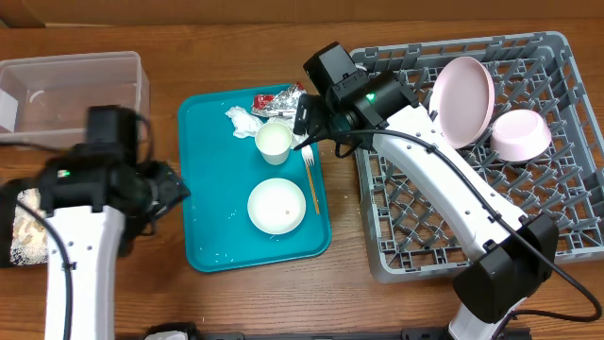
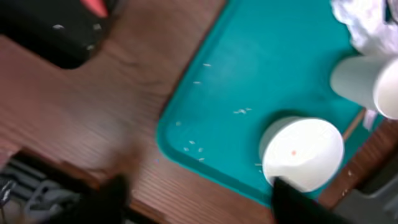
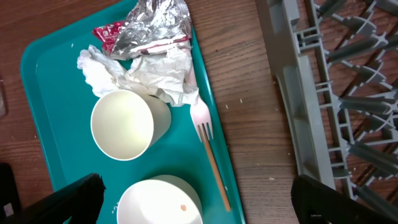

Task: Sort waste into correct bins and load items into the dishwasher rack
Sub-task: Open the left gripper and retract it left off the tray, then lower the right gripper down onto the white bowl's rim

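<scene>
Wooden tabletop, stuff laid out left to right: clear plastic rectangular tub [image 1: 75, 59] and shallow black rectangular tray [image 2: 43, 37] on the left, flat teal serving tray [image 1: 212, 189] in the middle, large grey plastic dishwasher rack [image 1: 557, 203] on the right.

The bit that matters, I reckon: the right gripper [image 1: 307, 132] hangs over the teal tray's right side, jaws spread wide and empty. The thin pale pink fork [image 3: 208, 149] lies right under it. Its long axis runs along the tray's right rim, tines pointing toward the near edge and handle running up under the napkins. In the wrist view that sets it roughly crosswise to the line between the two fingers, so a pinch across the fork looks doable. The cup sits just left of the tines, about as close.

The left gripper [image 2: 202, 202] is off past the tray's left edge — well apart from the fork, so this is the right arm's job. Its view is blurry, but the jaws look parted with nothing between them.

Contents:
- Teal tray: cup, small white bowl [image 1: 276, 206], fork, thin brown stick, crumpled white napkins [image 3: 149, 74], crinkled red-and-silver foil wrapper [image 3: 146, 28].
- Rack: round pink plate [image 1: 462, 99] standing on edge, second small bowl [image 1: 521, 134] beside it.
- Black tray: beige food bits [image 1: 26, 236] and an orange carrot [image 2: 96, 6].
- Tub — can't make out anything much inside.
</scene>
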You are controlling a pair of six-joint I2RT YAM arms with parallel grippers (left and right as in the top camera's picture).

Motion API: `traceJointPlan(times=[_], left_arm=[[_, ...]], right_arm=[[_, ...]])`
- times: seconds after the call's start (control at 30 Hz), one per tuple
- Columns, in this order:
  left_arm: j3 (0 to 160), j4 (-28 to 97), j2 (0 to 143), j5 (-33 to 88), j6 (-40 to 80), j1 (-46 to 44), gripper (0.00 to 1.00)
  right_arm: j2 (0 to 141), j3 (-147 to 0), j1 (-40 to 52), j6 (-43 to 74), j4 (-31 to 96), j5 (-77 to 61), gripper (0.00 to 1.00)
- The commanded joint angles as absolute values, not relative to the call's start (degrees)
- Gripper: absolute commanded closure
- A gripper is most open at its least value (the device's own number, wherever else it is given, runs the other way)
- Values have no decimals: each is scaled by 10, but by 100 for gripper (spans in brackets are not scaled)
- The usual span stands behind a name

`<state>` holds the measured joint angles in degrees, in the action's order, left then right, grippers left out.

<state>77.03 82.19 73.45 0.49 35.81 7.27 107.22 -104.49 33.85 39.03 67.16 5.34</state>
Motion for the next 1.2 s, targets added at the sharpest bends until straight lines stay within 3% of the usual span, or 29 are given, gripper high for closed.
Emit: traceJointPlan(times=[0.0,0.17,0.53,0.63,0.83,1.17], left_arm=[[776,825,729,-14,335,120,0],[776,826,729,-49,317,147,0],[776,824,730,-47,317,147,0],[776,820,730,-30,318,147,0],[776,820,730,-30,317,147,0],[776,820,730,-30,317,147,0]], right_arm=[[1066,-1042,340,395,674,15,0],[1066,-1042,341,394,675,-123,0],[1066,-1042,353,388,698,-124,0],[1066,-1042,357,392,715,-91,0],[1066,-1041,371,540,802,16,0],[1066,-1041,428,605,830,68,0]])
